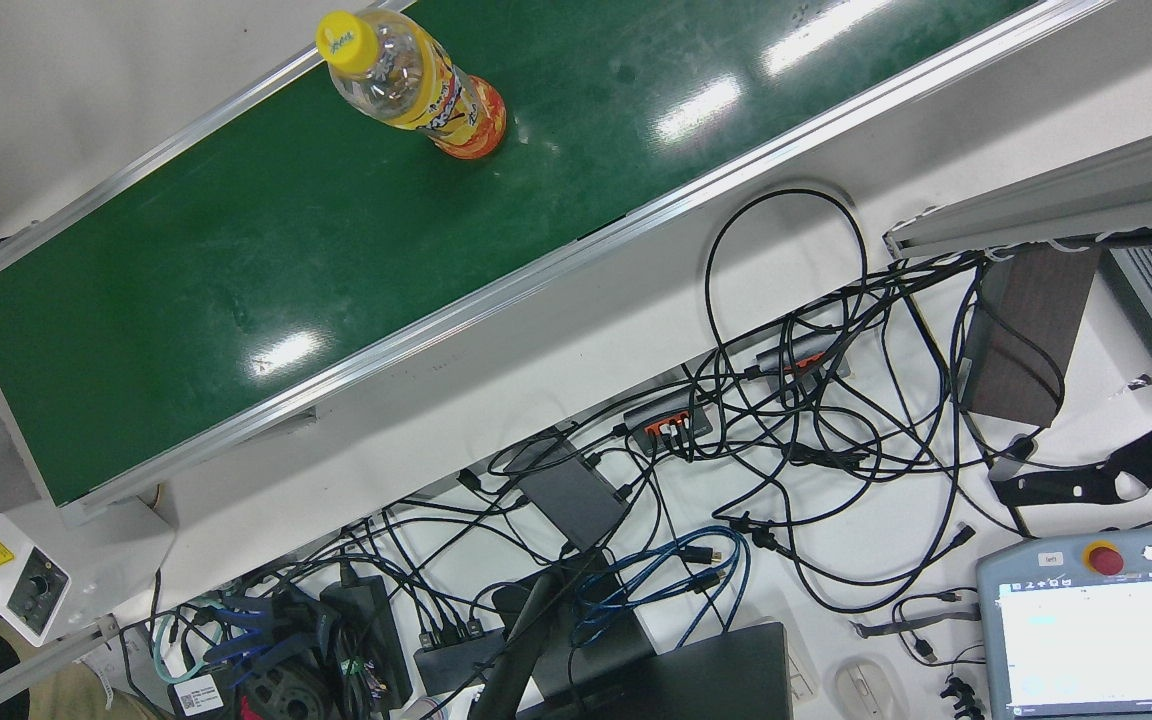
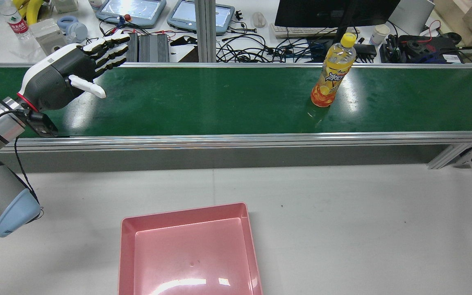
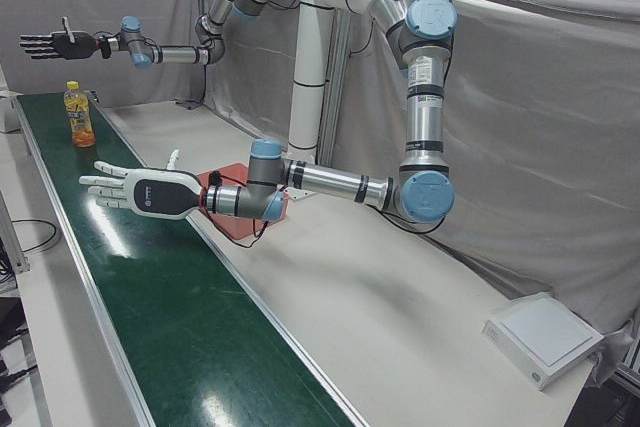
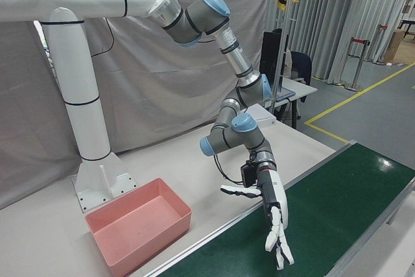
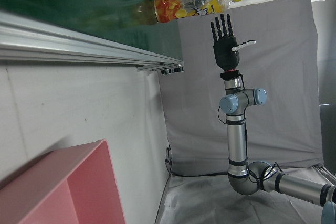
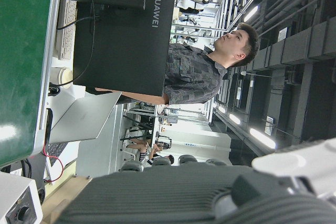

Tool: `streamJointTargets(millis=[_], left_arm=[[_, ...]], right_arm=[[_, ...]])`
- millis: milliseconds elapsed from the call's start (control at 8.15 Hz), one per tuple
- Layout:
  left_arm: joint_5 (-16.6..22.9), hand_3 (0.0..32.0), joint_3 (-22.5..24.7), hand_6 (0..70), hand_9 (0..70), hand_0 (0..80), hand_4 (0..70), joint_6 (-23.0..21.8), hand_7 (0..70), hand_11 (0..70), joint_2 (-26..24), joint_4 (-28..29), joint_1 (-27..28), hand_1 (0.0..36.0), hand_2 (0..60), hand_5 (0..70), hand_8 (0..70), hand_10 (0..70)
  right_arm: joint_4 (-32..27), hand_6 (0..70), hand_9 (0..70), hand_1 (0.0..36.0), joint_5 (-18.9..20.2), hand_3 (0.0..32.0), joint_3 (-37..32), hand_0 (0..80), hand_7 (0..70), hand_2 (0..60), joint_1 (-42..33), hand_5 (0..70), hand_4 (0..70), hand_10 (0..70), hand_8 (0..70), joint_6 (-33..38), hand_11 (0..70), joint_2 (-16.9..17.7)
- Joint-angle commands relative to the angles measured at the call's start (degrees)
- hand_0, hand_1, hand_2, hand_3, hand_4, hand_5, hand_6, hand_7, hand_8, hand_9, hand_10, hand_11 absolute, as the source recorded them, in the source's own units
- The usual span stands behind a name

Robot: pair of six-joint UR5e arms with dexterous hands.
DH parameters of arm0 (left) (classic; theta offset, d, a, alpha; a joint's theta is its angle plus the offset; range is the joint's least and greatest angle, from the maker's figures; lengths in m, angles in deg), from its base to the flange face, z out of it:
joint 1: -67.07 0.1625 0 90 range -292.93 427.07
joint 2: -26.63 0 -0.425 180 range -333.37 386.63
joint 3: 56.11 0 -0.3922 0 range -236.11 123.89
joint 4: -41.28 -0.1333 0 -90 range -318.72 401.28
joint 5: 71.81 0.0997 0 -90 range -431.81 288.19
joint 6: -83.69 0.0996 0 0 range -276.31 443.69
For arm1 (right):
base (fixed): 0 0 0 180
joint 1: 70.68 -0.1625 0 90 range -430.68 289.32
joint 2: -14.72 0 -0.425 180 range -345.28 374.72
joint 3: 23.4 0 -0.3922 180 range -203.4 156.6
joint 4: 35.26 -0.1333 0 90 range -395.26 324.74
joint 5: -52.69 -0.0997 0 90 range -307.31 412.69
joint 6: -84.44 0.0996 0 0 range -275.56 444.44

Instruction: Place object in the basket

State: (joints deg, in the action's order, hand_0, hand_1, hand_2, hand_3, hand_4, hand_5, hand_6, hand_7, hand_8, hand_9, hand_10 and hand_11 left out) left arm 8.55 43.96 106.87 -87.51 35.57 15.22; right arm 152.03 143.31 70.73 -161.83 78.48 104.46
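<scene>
A yellow-capped orange drink bottle stands upright on the green conveyor belt. It also shows in the front view, the left-front view and the left hand view. The pink basket sits empty on the white table on the near side of the belt. My left hand is open, fingers stretched out over the belt's left part, far from the bottle; it also shows in the right-front view. My right hand is open and empty, raised high beyond the bottle.
The belt has aluminium side rails. Beyond the belt is a cluttered desk with cables, a monitor and teach pendants. A white pedestal column stands on the table.
</scene>
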Motion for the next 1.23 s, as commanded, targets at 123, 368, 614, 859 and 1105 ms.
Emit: streamJointTargets(millis=[123, 368, 614, 859, 1105], left_arm=[[0.1, 2.6, 0.0, 0.8, 7.2, 53.0, 12.6, 0.0, 0.0, 8.8, 0.1, -0.2, 0.0, 11.7, 0.0, 15.5, 7.0, 5.0], [0.1, 2.6, 0.0, 0.9, 7.7, 53.2, 12.7, 0.0, 0.0, 9.0, 0.1, -0.2, 0.1, 13.4, 0.0, 15.9, 7.3, 5.1], [0.1, 2.6, 0.0, 0.8, 7.5, 53.2, 12.7, 0.0, 0.0, 9.1, 0.1, -0.2, 0.1, 13.0, 0.0, 16.0, 7.2, 5.2], [0.1, 2.8, 0.0, 0.8, 7.7, 53.0, 12.5, 0.0, 0.0, 9.1, 0.1, -0.3, 0.1, 12.8, 0.0, 16.0, 7.4, 5.2], [0.1, 2.2, 0.0, 0.9, 7.5, 52.9, 12.7, 0.0, 0.0, 8.9, 0.1, -0.3, 0.1, 13.0, 0.0, 16.7, 7.3, 5.1]], right_arm=[[0.0, 0.0, 0.0, 0.0, 0.0, 0.0, 0.0, 0.0, 0.0, 0.0, 0.0, 0.0, 0.0, 0.0, 0.0, 0.0, 0.0, 0.0], [0.0, 0.0, 0.0, 0.0, 0.0, 0.0, 0.0, 0.0, 0.0, 0.0, 0.0, 0.0, 0.0, 0.0, 0.0, 0.0, 0.0, 0.0], [0.0, 0.0, 0.0, 0.0, 0.0, 0.0, 0.0, 0.0, 0.0, 0.0, 0.0, 0.0, 0.0, 0.0, 0.0, 0.1, 0.0, 0.0], [0.0, 0.0, 0.0, 0.0, 0.0, 0.0, 0.0, 0.0, 0.0, 0.0, 0.0, 0.0, 0.0, 0.0, 0.0, 0.0, 0.0, 0.0], [0.0, 0.0, 0.0, 0.0, 0.0, 0.0, 0.0, 0.0, 0.0, 0.0, 0.0, 0.0, 0.0, 0.0, 0.0, 0.0, 0.0, 0.0]])
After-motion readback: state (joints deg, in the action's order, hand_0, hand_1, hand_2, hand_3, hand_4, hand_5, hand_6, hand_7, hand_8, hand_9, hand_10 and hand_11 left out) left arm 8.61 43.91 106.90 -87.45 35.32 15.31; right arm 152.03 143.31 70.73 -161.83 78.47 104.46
